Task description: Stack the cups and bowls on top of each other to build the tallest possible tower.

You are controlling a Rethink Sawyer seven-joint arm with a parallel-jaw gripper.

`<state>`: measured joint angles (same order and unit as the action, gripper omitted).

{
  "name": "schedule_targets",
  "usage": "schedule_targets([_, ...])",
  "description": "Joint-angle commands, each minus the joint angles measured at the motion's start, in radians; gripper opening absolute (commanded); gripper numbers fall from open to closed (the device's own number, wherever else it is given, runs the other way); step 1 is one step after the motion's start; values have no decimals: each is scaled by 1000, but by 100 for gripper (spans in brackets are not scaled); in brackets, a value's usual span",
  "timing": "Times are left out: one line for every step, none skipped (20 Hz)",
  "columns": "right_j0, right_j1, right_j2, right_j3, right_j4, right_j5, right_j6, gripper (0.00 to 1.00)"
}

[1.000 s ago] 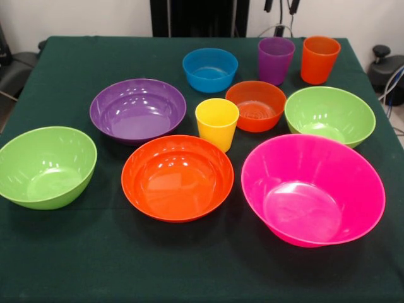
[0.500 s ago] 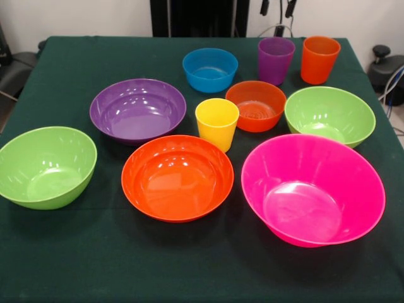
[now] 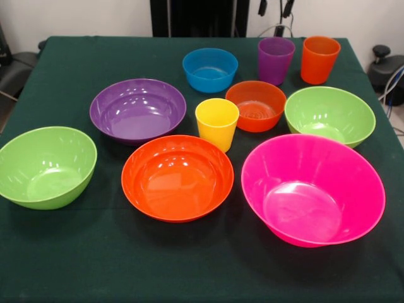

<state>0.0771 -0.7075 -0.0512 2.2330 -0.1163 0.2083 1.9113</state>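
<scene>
Nothing stacked yet — all ten pieces sit separate and mouth-up on the green table [image 3: 189, 278]. Huge pink bowl [image 3: 313, 189] near the front right corner, large orange bowl [image 3: 177, 177] front centre, one green bowl [image 3: 46, 166] at the left edge, the other green bowl [image 3: 329, 115] toward the right edge. Purple bowl [image 3: 137, 109] mid-left, small orange bowl [image 3: 255, 105] and yellow cup [image 3: 216, 123] centre, close together. Blue bowl [image 3: 210, 69], purple cup [image 3: 275, 60] and orange cup [image 3: 319, 59] along the back edge.

Handling, as a guess: thin glossy plastic, light, stiff, slippery — likely to skid or tip if nudged. Best hold probably a pinch on the rim wall; the cups look narrow enough to grip across.

Gripper [image 3: 276, 7]: only two dark tips at the top edge above the purple cup, holding nothing; how far apart they really stand I cannot tell. The arm is cut off. Bowl undersides are hidden.
</scene>
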Motion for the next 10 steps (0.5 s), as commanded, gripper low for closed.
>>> schedule_targets([27, 62, 44, 17, -52, -43, 99, 100])
schedule_targets([29, 67, 43, 22, -52, -55, 104, 100])
schedule_targets([31, 75, 40, 29, -56, -71, 109, 100])
schedule_targets([35, 82, 36, 31, -59, -83, 113, 100])
schedule_targets([38, 89, 33, 34, -62, -96, 117, 100])
schedule_targets([41, 97, 30, 37, -65, -109, 121, 100])
schedule_targets([43, 105, 26, 42, -69, -124, 125, 100])
schedule_targets([45, 112, 25, 46, -71, -139, 130, 100])
schedule_targets([47, 119, 22, 55, -74, -156, 136, 100])
schedule_targets([50, 123, 20, 62, -76, -169, 140, 100])
